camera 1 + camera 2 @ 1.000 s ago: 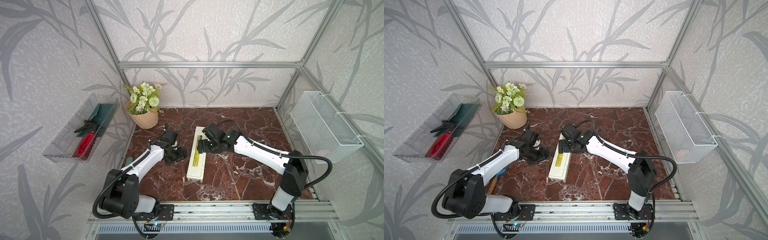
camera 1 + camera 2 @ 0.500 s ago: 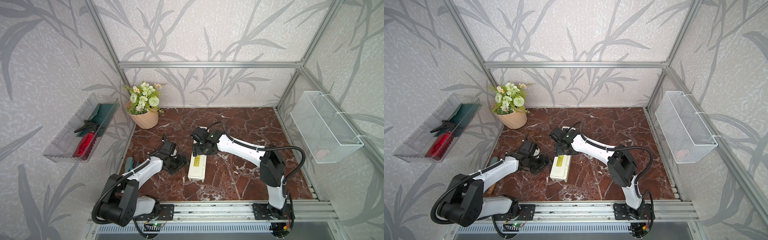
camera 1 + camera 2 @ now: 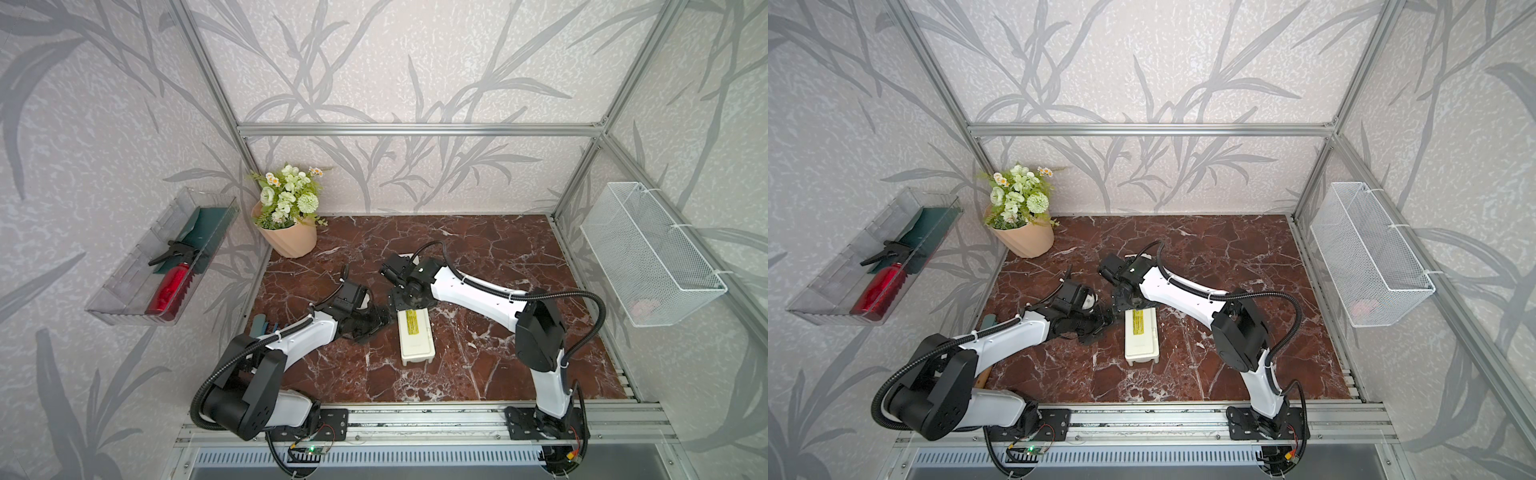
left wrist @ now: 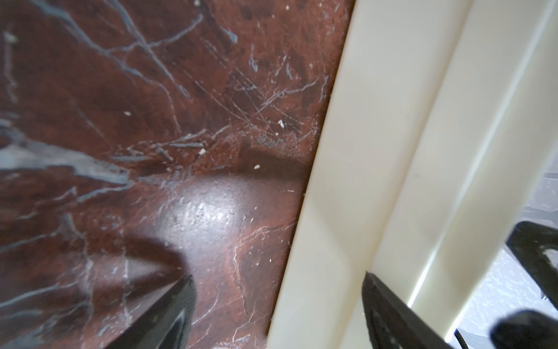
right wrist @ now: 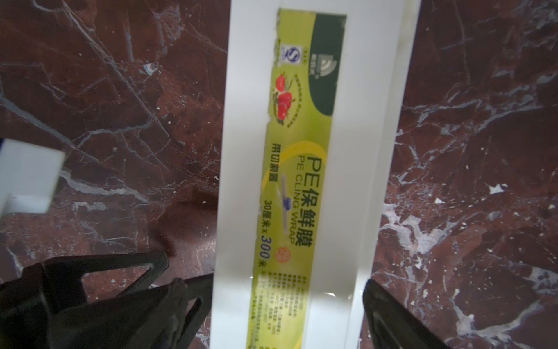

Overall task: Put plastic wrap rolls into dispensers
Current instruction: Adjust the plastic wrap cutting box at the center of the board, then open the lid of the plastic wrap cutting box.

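Observation:
The dispenser (image 3: 415,338) (image 3: 1141,338), a long cream-white box with a yellow-green label on its flat lid, lies shut on the marble table in both top views. My right gripper (image 3: 409,301) (image 5: 287,281) hangs over its middle, open, one finger on each side of the box (image 5: 356,151). My left gripper (image 3: 384,321) (image 4: 277,276) is open at the dispenser's left side. One of its fingers is over the marble, the other over the cream side wall (image 4: 362,151). The plastic wrap roll is out of view.
A flower pot (image 3: 289,239) stands at the back left. A clear wall tray (image 3: 124,286) holds a red bottle (image 3: 168,291). A white wire basket (image 3: 648,253) hangs on the right wall. A teal-handled tool (image 3: 259,322) lies by the left arm.
My left gripper has moved right and forward up to the dispenser's side. My right arm has lowered its gripper over the box. The dispenser has shifted a little to the right.

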